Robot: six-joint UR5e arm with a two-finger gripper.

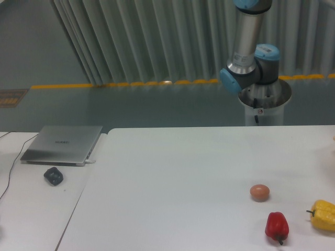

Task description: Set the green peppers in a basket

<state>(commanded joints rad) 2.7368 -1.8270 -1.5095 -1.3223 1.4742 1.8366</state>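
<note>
A closed silver laptop [62, 144] lies flat at the far left, on a separate white side table [31, 214]. Just in front of it sits a small dark, rounded lump [53, 175], matte and blue-grey; what it is cannot be told at this size. A thin black cable [9, 178] curves along the left edge.

The main white surface [172, 183] is smooth and matte, and its left edge runs diagonally beside the side table. A brown ball [259, 192], egg-shaped and dull, rests right of centre. Near it, toward the front edge, lies a glossy red pepper [276, 226], lobed, with its dark stem pointing forward. Further right, a yellow pepper [323, 215] sits at the frame's right border, partly cut off, its stem pointing left. The three are close but apart.

Behind the surface's far edge, the arm [246, 47], of grey metal tube with blue joint caps, rises from a white cylindrical pedestal [266, 107] and leaves the frame at the top. The claw is out of view, so its state cannot be told. No green pepper or basket shows in this view.
</note>
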